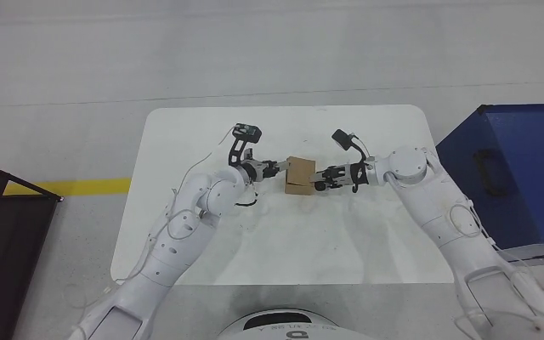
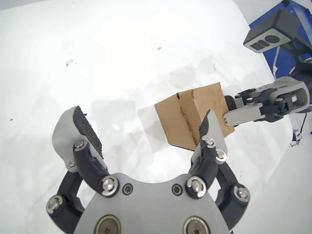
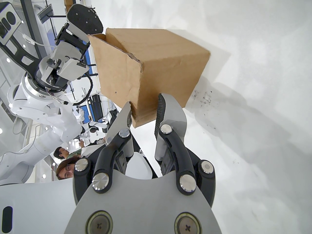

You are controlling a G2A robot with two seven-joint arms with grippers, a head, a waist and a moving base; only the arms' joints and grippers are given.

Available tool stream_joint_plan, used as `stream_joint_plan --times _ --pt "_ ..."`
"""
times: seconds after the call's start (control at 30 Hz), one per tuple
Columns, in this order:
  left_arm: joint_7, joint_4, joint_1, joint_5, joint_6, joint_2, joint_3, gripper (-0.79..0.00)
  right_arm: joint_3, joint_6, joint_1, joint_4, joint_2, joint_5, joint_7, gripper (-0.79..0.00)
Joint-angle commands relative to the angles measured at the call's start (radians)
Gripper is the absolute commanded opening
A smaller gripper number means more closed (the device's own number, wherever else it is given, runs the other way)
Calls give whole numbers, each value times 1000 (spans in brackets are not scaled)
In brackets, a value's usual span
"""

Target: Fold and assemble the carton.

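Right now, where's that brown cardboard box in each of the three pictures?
Top view: the carton sits mid-table, between the left claw and the right claw.
Left wrist view: the carton stands on the white table, beside one fingertip of the open left claw.
Right wrist view: the carton is straight ahead of the right claw, which pinches its near corner.
Shared landmark: the right claw gripping the carton.

The left arm [image 1: 183, 225] and right arm [image 1: 446, 217] are glossy white rounded shells with thin pale cables [image 2: 275, 62] looping along them. In the top view they run from the lower edge to mid-frame. A small black camera [image 1: 247, 131] sits on each wrist. Left gripper [image 2: 143, 115] and right gripper [image 3: 145, 102] match: silver plate [image 2: 151, 210], black linkages [image 2: 85, 161], bright screws [image 2: 111, 185], grey fingers [image 2: 217, 132] with black ribbed pads [image 2: 87, 127].
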Motion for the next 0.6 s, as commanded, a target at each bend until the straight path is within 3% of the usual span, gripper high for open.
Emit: stream_joint_plan --times 0.0,0.23,0.57 --pt "-1 19 -18 7 10 -6 18 0 0 0 0 -1 1 -3 0 -588" --pt "6 67 -53 13 27 -19 50 0 2 2 -3 -7 3 -4 4 -600" --pt "6 99 -54 15 18 -20 38 0 5 3 -5 -16 7 -3 9 -616"
